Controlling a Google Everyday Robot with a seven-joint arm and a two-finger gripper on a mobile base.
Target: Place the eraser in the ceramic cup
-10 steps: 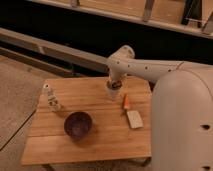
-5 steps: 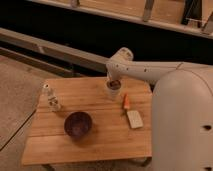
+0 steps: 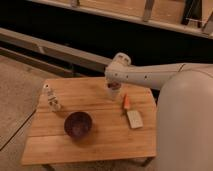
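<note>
Over the far-centre part of the wooden tabletop (image 3: 100, 145), the gripper (image 3: 114, 86) is held directly above the ceramic cup (image 3: 114, 95), w/ its tip down at the cup's mouth. The fingers are pressed fully together. Whether anything is pinched btw. them cannot be told, as most of them is covered by the wrist housing. The eraser cannot be made out separately: only a dark, slightly reddish patch is seen at the cup's rim, and it cannot be said whether that is the eraser or the fingers. The cup is stood upright near the tabletop's far edge. The white arm (image 3: 150, 75) is stretched across from the robot's pale body (image 3: 185, 125), by which that side of the view is filled. Just beside the cup, toward the camera, a small orange piece (image 3: 126, 101) is laid, w/ a pale flat block (image 3: 134, 119) close by it, nearer the camera. A dark purple bowl (image 3: 78, 124) is set approx. mid-tabletop, well apart from the cup. A small white bottle-like figure (image 3: 51, 98) is stood upright near the opposite end, apart from the bowl.
</note>
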